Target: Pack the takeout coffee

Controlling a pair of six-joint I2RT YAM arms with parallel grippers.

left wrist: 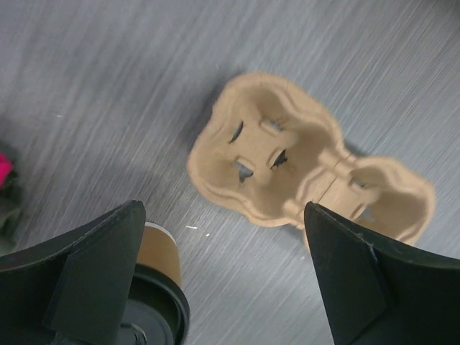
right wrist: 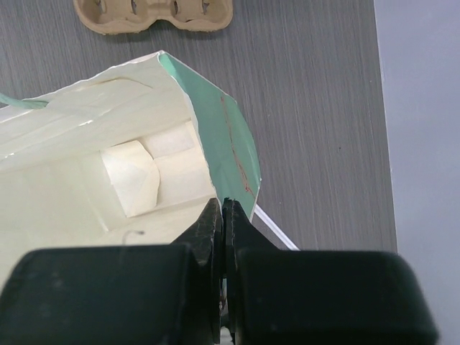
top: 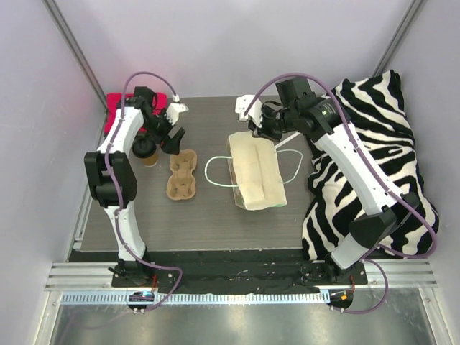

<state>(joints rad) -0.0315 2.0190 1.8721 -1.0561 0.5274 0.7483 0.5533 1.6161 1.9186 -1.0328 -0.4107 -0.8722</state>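
While I look down from the top camera, I see the paper cup (top: 149,157) standing upright at about 9 o'clock on the table (top: 215,223), near the left edge. The black lid (top: 144,147) sits on top of it. The left gripper (left wrist: 223,208) hangs over this spot with its jaws spread wide apart and nothing between them. In the left wrist view the cup appears at 7 o'clock, just inside one of the fingers (left wrist: 93,273), and I cannot tell if that finger touches it.

Just beside the cup, toward 3 o'clock from it, the moulded cup carrier (top: 182,175) lies flat on the table with both hollows facing up. It is apart from the cup.

Near the middle of the table the paper bag (top: 255,172) stands upright. Its mouth points up, and one handle loop lies out at 9 o'clock of the bag and the other at 3 o'clock. The right gripper (right wrist: 222,215) is at the 12 o'clock end of the bag. Its jaws are pressed together on the rim of the mouth, where the green outer wall meets the cream inside.

At 3 o'clock a zebra-striped cloth (top: 374,144) covers the right side of the table. A red object (top: 113,108) shows at about 10 o'clock, behind the left arm, and I cannot make out what it is.
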